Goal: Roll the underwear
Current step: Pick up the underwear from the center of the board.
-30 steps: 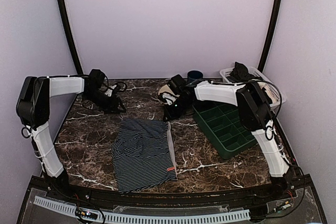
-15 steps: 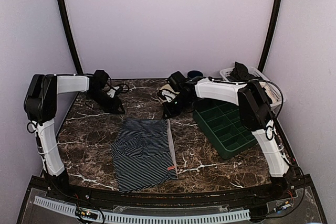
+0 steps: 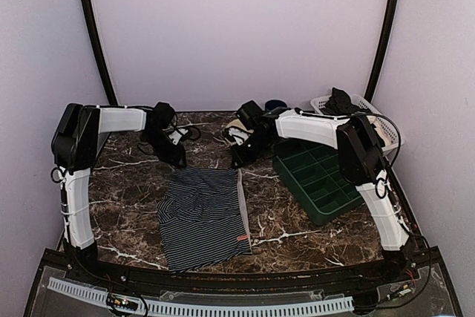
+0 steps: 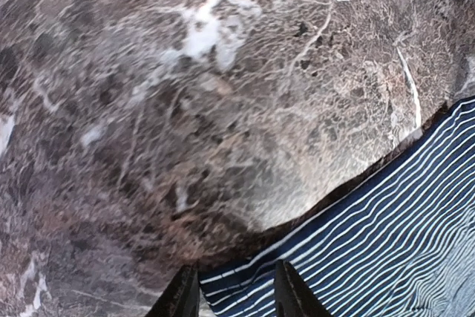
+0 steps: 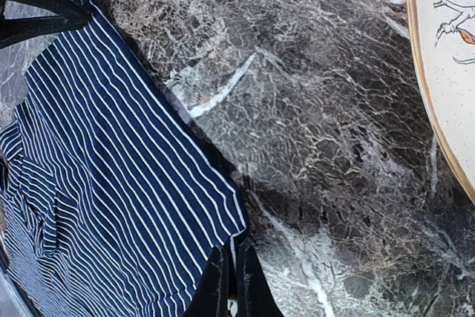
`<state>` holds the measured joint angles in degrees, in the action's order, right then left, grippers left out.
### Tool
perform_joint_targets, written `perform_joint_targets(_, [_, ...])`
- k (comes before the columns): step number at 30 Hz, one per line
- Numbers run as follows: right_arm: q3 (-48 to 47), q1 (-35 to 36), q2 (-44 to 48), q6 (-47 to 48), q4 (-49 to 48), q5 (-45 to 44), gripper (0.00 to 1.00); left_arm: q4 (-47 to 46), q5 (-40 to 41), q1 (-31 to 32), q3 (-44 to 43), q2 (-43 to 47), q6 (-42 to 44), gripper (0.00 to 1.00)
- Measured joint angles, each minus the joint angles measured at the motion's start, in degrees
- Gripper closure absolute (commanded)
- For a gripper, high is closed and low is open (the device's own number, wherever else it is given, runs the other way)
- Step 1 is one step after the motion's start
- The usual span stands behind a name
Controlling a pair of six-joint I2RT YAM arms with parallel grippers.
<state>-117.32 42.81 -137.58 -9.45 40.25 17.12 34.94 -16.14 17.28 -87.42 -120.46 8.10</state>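
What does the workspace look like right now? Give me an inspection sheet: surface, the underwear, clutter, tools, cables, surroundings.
Surface: dark marble table, white veins.
Job's things: striped underwear lying flat, wrinkled, not yet rolled.
Clutter: green tray; white basket holding dark cloth; cream plate.
Tools: left tool open over the underwear's far left corner; right tool fingers nearly together at its far right corner, grip unclear.
Cables: black loops by the left wrist.
Surroundings: pale walls, black poles.
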Motion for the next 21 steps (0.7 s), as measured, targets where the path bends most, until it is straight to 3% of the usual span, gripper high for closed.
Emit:
perform_joint_targets(7, [-0.1, 0.0, -0.1, 1.5, 0.9, -1.0, 0.93, 0.9, 5.6, 2.0, -1.1, -0.6, 3.7, 0.72])
perform_joint_targets(13, [-0.6, -0.3, -0.3, 3.3, 2.6, -2.6, 0.81, 1.7, 8.7, 2.0, -1.5, -0.6, 5.3, 0.63])
perform_joint_targets(21, [-2.5, -0.8, -1.2, 5.2, 4.9, -4.3, 0.78, 4.0, 9.8, 2.0, -4.7, -1.5, 6.2, 0.58])
